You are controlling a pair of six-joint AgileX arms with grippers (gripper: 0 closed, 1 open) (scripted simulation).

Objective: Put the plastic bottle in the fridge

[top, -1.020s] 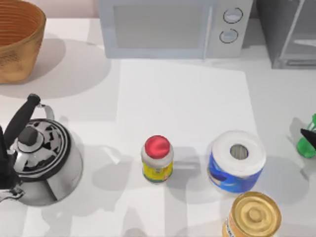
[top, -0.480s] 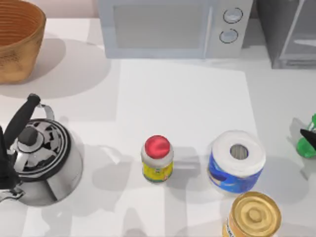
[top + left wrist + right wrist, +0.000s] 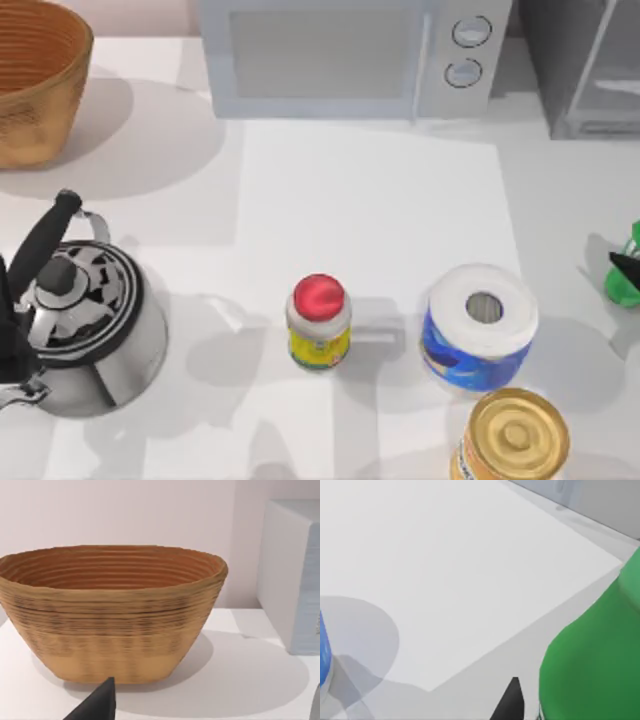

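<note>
The plastic bottle (image 3: 626,287) is bright green and sits at the far right edge of the top view, partly cut off. My right gripper (image 3: 631,276) is shut on it, with one black finger (image 3: 622,267) crossing its side. In the right wrist view the green bottle (image 3: 595,650) looms close, with a black fingertip (image 3: 510,700) beside it. The fridge (image 3: 583,62), a dark grey box with a pale framed panel, stands at the back right corner. My left gripper (image 3: 205,712) is parked at the left edge, open, facing the basket.
A white microwave (image 3: 350,55) stands at the back. A woven basket (image 3: 35,75) is at the back left and a steel kettle (image 3: 85,325) at the front left. A red-capped jar (image 3: 319,322), a paper roll (image 3: 480,325) and a gold-lidded can (image 3: 513,437) occupy the front.
The green bottle and the right gripper's finger have shifted a little to the right and toward the back. The left arm has not moved.
</note>
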